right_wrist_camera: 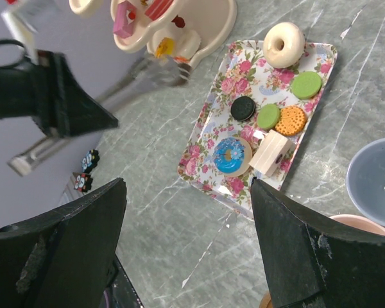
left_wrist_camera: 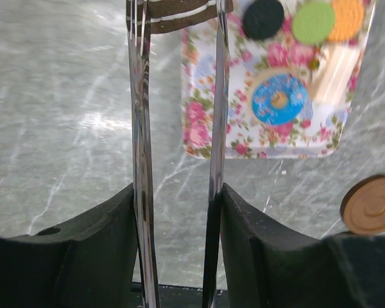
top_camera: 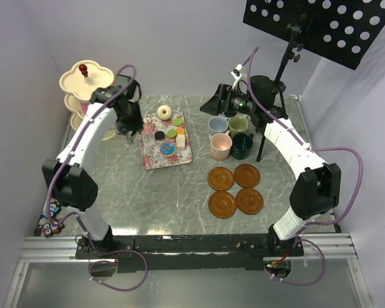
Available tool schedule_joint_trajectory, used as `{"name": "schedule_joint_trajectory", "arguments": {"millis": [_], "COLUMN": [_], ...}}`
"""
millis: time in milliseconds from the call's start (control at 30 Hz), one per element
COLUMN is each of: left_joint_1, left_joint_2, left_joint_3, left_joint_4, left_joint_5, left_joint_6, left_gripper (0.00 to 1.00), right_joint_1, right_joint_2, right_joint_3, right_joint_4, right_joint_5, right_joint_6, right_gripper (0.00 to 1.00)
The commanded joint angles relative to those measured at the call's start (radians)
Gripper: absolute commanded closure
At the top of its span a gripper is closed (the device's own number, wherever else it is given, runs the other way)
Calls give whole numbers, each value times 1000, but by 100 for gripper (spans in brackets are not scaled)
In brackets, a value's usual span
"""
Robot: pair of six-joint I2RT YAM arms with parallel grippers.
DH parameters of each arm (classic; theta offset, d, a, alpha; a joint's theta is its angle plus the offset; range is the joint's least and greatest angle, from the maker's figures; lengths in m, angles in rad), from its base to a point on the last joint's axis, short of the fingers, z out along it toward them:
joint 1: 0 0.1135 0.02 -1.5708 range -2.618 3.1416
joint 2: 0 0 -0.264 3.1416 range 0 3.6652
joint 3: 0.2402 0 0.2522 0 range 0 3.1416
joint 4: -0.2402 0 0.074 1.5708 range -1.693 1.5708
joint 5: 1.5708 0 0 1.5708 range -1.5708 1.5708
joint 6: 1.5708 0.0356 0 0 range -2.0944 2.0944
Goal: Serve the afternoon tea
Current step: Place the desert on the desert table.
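My left gripper (top_camera: pixel 127 127) (left_wrist_camera: pixel 178 199) is shut on the metal tongs (left_wrist_camera: pixel 140 128), beside the cream three-tier stand (top_camera: pixel 83 83). The tongs' tips pinch a brown cake with a white stripe (left_wrist_camera: pixel 176 14). The floral tray (top_camera: pixel 151 158) holds a cream donut (top_camera: pixel 164 113), a blue donut (right_wrist_camera: pixel 230 156), a black cookie (right_wrist_camera: pixel 242 108), green macarons (right_wrist_camera: pixel 306 84) and a cream slice (right_wrist_camera: pixel 271 153). My right gripper (top_camera: pixel 213 102) (right_wrist_camera: pixel 187 192) is open and empty, held above the table behind the four mugs: light blue (top_camera: pixel 217 124), light green (top_camera: pixel 238 124), pink (top_camera: pixel 220 146), dark green (top_camera: pixel 242 145). Four brown saucers (top_camera: pixel 234 190) lie nearer.
A black perforated panel on a tripod pole (top_camera: pixel 279 77) stands at the back right, close behind my right arm. Small toy figures (top_camera: pixel 49 218) sit at the table's left edge. The stand's lower tiers (right_wrist_camera: pixel 205 32) carry a few small cakes. Walls close in left and back.
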State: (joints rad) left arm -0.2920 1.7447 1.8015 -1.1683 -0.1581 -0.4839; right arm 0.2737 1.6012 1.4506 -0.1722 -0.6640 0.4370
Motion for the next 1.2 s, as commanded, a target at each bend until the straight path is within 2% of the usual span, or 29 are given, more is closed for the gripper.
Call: {"name": "schedule_joint_trajectory", "arguments": {"millis": [0,300,1000,1167], "left_joint_1": [89,246,289,289], "left_joint_2": [-112,-149,-70,-56], "left_joint_3": [12,18,55,53], "left_joint_4": [19,35,171,176], "left_joint_5": [-18,0,-26,-29], "left_joint_6": [-22,24,47,50], "left_gripper": [48,47,47,43], "right_joint_1": [-10,-11,-11,-11], "right_joint_2": [-21,-27,-15,-11], "right_joint_3": [5,-2,16,17], "right_joint_4": [46,50,40,37], "right_joint_5": [-22,-25,-26,-31], "right_joint_6": [2,6,0,0], "right_gripper": [16,16,16,16]}}
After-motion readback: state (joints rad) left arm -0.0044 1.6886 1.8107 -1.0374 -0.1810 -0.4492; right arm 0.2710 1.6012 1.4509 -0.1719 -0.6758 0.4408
